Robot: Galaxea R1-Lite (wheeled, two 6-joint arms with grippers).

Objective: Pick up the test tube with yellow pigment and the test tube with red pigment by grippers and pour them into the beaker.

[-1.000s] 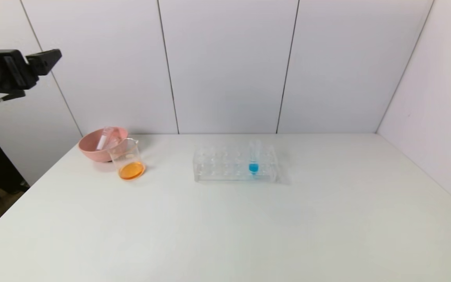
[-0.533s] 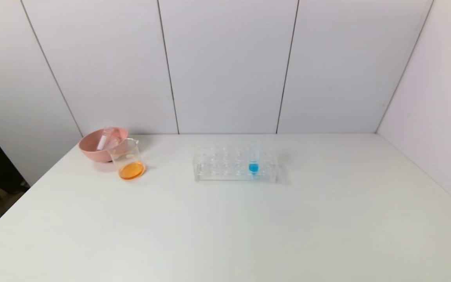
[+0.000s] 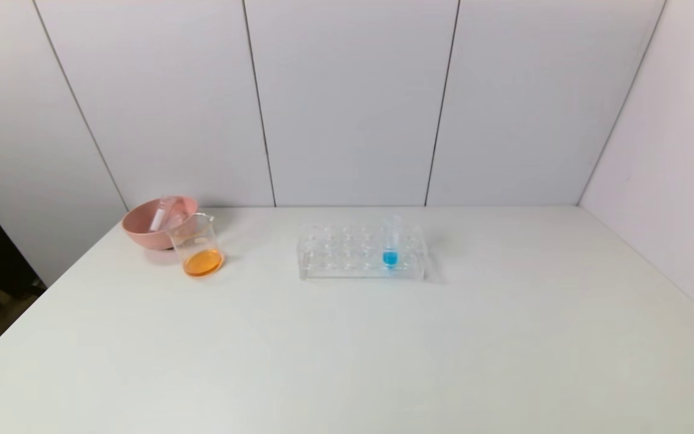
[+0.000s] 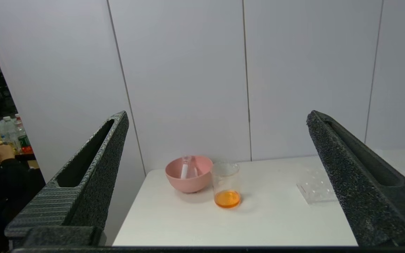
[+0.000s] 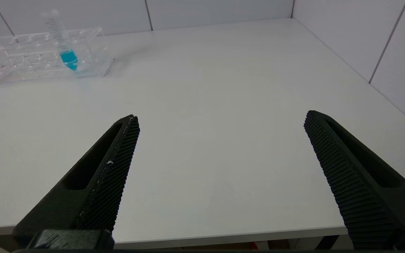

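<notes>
So both pours look done: the small clear glass beaker (image 3: 197, 246) has orange liquid pooled in the bottom and sits right against the pink round bowl (image 3: 158, 222) at the far left of the white tabletop (image 3: 347, 349). At least one emptied clear tube (image 3: 159, 212) leans inside the bowl; I can't tell yellow from red or whether both are in there. The clear plastic rack (image 3: 361, 260) only holds the blue-tipped tube (image 3: 390, 242).

What's left, I'd guess, is just backing off cleanly. The left hand (image 4: 216, 175) has its jaws spread wide, holding nothing, pulled back off the tabletop's near left edge and looking toward the beaker. The right hand (image 5: 220, 168) is likewise wide open and empty, low at the near edge. Best to keep both well clear of the glassware.

Versus a second ago: the left arm was visible high on the left in the head view, and now it's gone from that view.
</notes>
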